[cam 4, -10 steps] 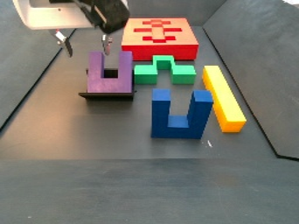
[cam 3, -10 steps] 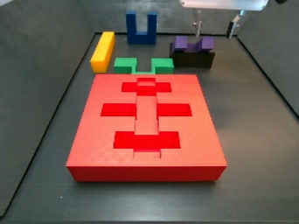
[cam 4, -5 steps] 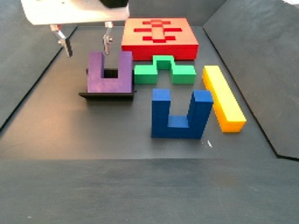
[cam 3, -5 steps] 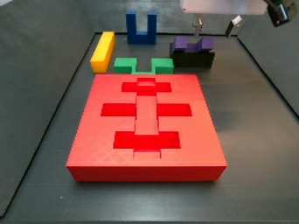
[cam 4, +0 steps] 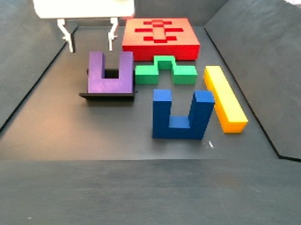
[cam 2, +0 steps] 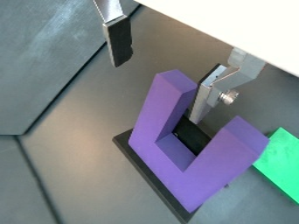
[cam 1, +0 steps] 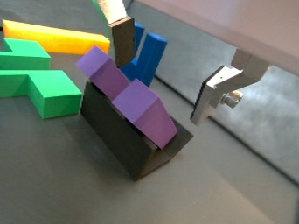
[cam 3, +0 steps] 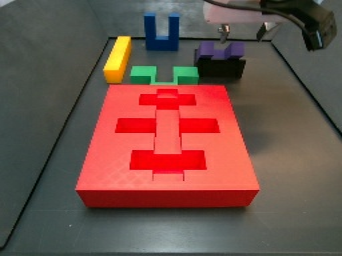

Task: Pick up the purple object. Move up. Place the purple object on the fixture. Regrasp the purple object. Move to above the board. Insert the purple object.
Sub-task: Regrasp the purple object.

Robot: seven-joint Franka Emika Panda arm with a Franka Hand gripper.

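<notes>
The purple object (cam 3: 221, 49) stands on the black fixture (cam 3: 222, 69) with its two prongs pointing up, seen as a U in a side view (cam 4: 111, 74) on the fixture (cam 4: 108, 96). My gripper (cam 3: 247, 29) hovers open just above it, holding nothing, also shown in a side view (cam 4: 88, 37). In both wrist views the gripper (cam 1: 172, 68) (cam 2: 166, 66) is above and to one side of the purple object (cam 1: 128, 92) (cam 2: 187, 140) without touching it. The red board (cam 3: 167, 150) lies in front of the fixture.
A green notched block (cam 3: 167, 74) sits behind the board, beside the fixture. A yellow bar (cam 3: 118, 58) lies to its side, and a blue U-shaped block (cam 3: 162, 31) stands behind. Dark walls enclose the floor.
The hand has turned about its axis above the fixture while staying open. The purple object has not moved.
</notes>
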